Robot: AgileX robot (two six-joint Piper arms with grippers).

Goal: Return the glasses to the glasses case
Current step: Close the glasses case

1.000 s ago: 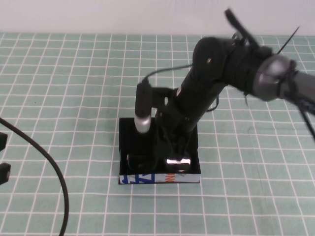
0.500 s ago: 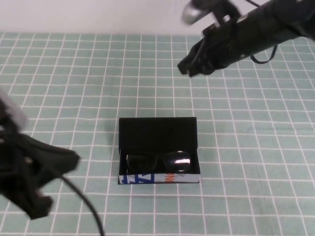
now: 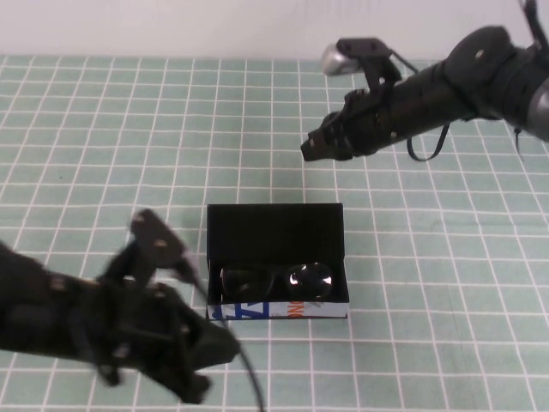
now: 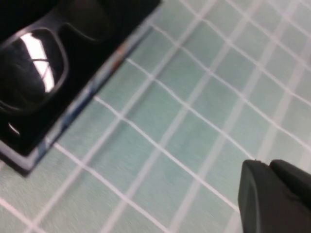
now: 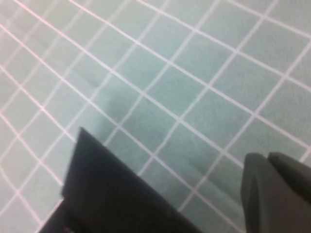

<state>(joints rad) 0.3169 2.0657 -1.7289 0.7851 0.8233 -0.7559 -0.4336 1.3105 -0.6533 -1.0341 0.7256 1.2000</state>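
The black glasses case [image 3: 274, 230] lies open mid-table, flap lid laid back, its white printed front edge [image 3: 276, 310] toward me. The dark glasses [image 3: 276, 279] lie inside along the front, apart from both grippers. My right gripper [image 3: 312, 148] hangs above the mat behind the case, fingers together and empty; in the right wrist view [image 5: 266, 158] a black corner of the case [image 5: 112, 194] shows. My left gripper [image 3: 219, 348] is low at the case's front-left corner, blurred. In the left wrist view its fingers [image 4: 266, 165] are together, with a lens [image 4: 29, 68] and the case edge [image 4: 90, 94] nearby.
A green mat with a white grid [image 3: 446, 283] covers the table. A white wall [image 3: 171, 26] runs along the far edge. A black cable [image 3: 249, 378] trails from the left arm at the front.
My right arm has lifted off the case and pulled back to the far right, leaving the glasses inside. My left arm has swung in from the left edge to the case's front-left.
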